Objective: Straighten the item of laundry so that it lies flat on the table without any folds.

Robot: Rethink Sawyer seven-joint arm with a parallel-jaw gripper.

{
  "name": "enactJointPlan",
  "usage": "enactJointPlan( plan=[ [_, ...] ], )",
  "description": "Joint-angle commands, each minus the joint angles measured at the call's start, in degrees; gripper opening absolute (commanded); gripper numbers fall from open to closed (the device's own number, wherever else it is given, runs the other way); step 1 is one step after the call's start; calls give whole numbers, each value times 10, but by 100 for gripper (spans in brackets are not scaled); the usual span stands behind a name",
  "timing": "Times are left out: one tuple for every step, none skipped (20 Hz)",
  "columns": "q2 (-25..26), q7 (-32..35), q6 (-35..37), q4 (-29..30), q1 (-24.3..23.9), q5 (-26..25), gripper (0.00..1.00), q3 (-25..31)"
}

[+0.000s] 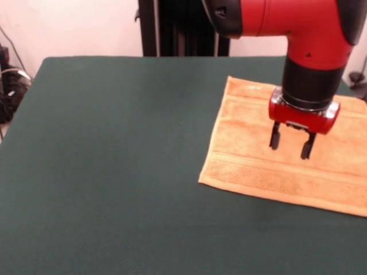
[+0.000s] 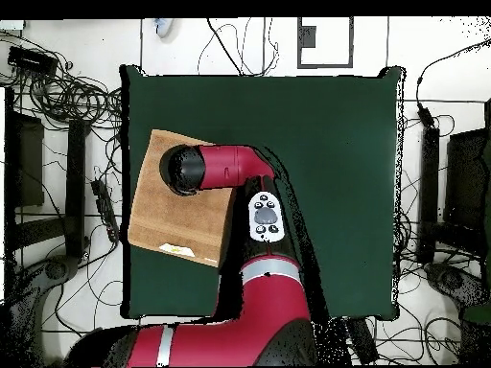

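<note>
The orange-tan towel (image 1: 246, 149) lies spread on the dark green table (image 1: 114, 160) at the right of the front view, running past the picture's right edge. Its border bands show near the front edge and no large fold shows. My gripper (image 1: 291, 142) hangs just above the towel's middle, open and empty, with its black fingers (image 1: 275, 137) apart. In the overhead view the towel (image 2: 177, 222) lies at the left side of the table (image 2: 326, 172), with a small white tag (image 2: 177, 249) near its lower edge. The arm's wrist (image 2: 182, 170) hides the gripper there.
The towel lies close to the table's left edge in the overhead view. Cables (image 2: 67, 96) and stands lie on the floor around the table. The robot's pedestal (image 1: 183, 28) stands at the far side, and dark gear (image 1: 8, 86) sits beside the table's edge.
</note>
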Motion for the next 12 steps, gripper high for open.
enactJointPlan(
  plan=[
    [5,35,-45,50,8,-27,100,2],
    [6,36,-44,50,6,-27,100,1],
    [5,34,-42,48,5,-29,100,1],
    [6,31,-35,45,2,-28,100,3],
    [6,26,-32,43,0,-29,100,4],
    [8,22,-29,41,-4,-29,100,6],
    [10,21,-33,40,-5,-30,100,6],
    [15,18,-36,38,-9,-31,100,8],
    [20,14,-41,36,-14,-32,100,9],
    [20,10,-44,38,-18,-33,100,11],
    [21,6,-43,36,-21,-33,100,12],
    [21,0,-35,37,-26,-32,100,16]
  ],
)
